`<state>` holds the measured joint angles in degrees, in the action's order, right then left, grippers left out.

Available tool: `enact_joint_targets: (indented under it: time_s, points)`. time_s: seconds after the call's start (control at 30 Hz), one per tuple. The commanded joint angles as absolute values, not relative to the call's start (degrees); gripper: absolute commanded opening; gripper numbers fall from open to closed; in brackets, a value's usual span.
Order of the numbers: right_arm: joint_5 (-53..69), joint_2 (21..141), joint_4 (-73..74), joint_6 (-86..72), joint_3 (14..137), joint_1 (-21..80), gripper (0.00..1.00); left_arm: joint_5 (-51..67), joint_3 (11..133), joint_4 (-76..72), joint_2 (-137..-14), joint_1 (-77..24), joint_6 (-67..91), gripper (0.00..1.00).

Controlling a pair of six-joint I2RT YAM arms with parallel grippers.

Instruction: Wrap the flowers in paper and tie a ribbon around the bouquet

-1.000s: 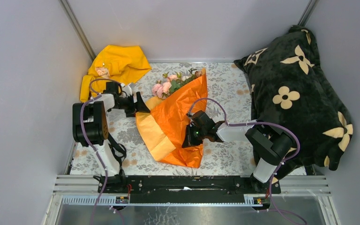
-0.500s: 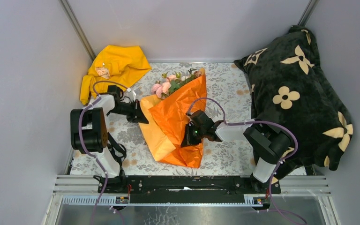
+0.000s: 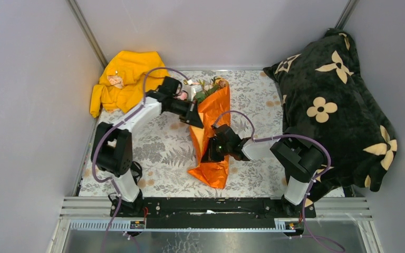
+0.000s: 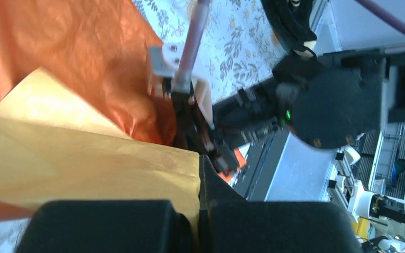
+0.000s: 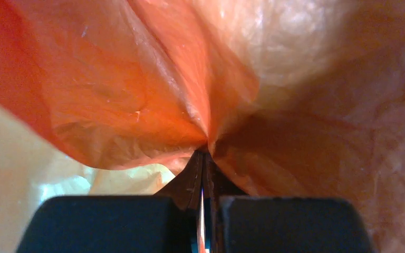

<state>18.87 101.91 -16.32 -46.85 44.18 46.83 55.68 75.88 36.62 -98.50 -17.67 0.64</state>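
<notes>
paper cone, flowers inside (left claw pinching edge)

I can read no text, number or brand anywhere here. The small pale patch on the yellow cloth is too blurred for me.

Both our claws on the orange paper cone

We see the paper bunched into a narrow cone lying lengthwise on the bench, with the flowers and their green leaves poking from its far end. Our left claw nips the paper's left edge near the top. Our right claw grips it lower down, reaching in from the right. A yellow garment lies in the far left corner, and a black pillow with cream flower shapes lies at the right.
</notes>
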Motion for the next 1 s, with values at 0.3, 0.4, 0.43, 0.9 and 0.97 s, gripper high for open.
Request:
enact_joint_targets:
  time_s: [0.3, 0.4, 0.43, 0.9, 0.97]
  points:
    - [10.43, 95.40, -21.13, -53.61, 37.19, 47.08, 0.00, 42.09, 86.41, 22.60, -120.69, -25.43, 8.37, 0.00]
    - [5.71, 89.60, -16.13, -53.78, 35.96, 47.08, 0.00, 39.30, 86.11, 22.38, -122.41, -25.45, 7.18, 0.00]
    - [3.84, 87.87, -13.97, -53.63, 35.79, 47.11, 0.00, 38.45, 85.91, 22.17, -122.66, -25.43, 6.86, 0.00]
    - [-0.79, 76.81, 4.19, -42.92, 34.18, 37.52, 0.28, 35.68, 84.90, 21.18, -120.10, -25.85, 6.26, 0.00]
    - [7.60, 80.64, -0.73, -40.03, 34.30, 34.14, 0.28, 35.38, 84.90, 21.31, -118.02, -26.66, 6.33, 0.00]
